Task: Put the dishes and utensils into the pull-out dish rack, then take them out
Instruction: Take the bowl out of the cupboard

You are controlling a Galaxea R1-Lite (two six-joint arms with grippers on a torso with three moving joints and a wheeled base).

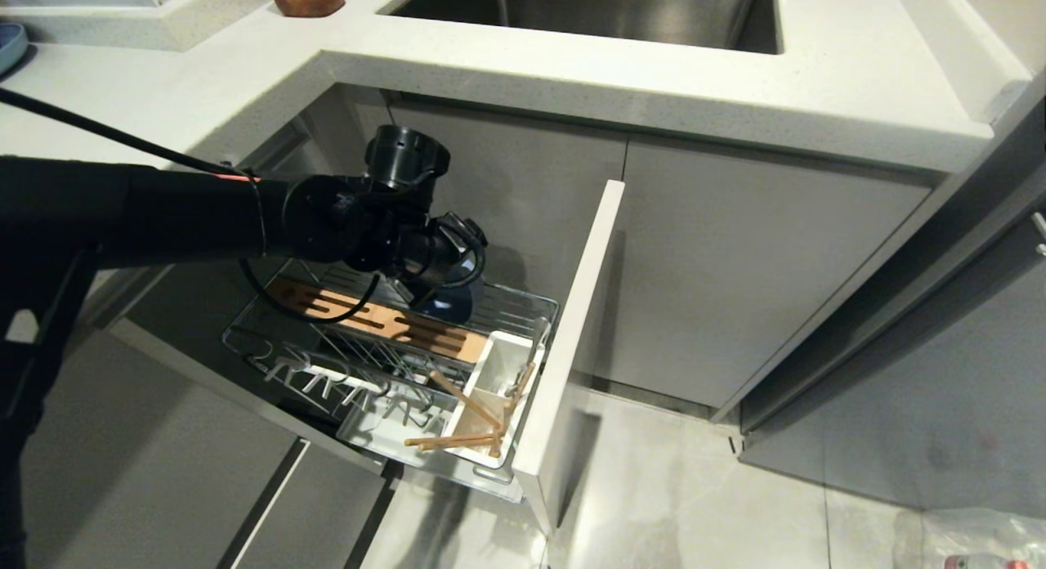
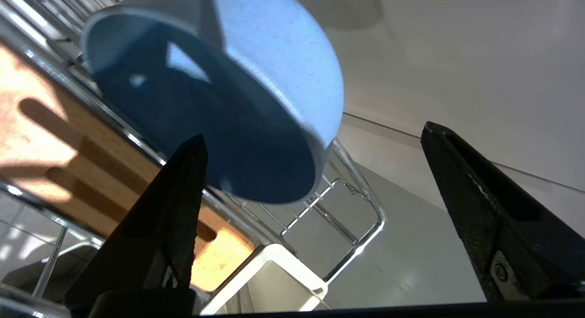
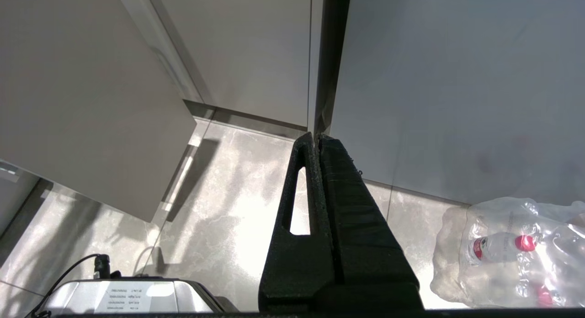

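My left hand is spread wide and holds nothing. The blue bowl sits tipped on its side in the pull-out dish rack, leaning on the shiny wires just behind the brown strip with slots. I think it stands like that so water can drip off and it takes less room. One of my fingers is right by the bowl's rim, but I cannot tell if it touches.

The chopsticks lie slanted in the white caddy at the front of the rack, so they stay together.

My right hand is pinched shut down low over the floor, doing nothing.
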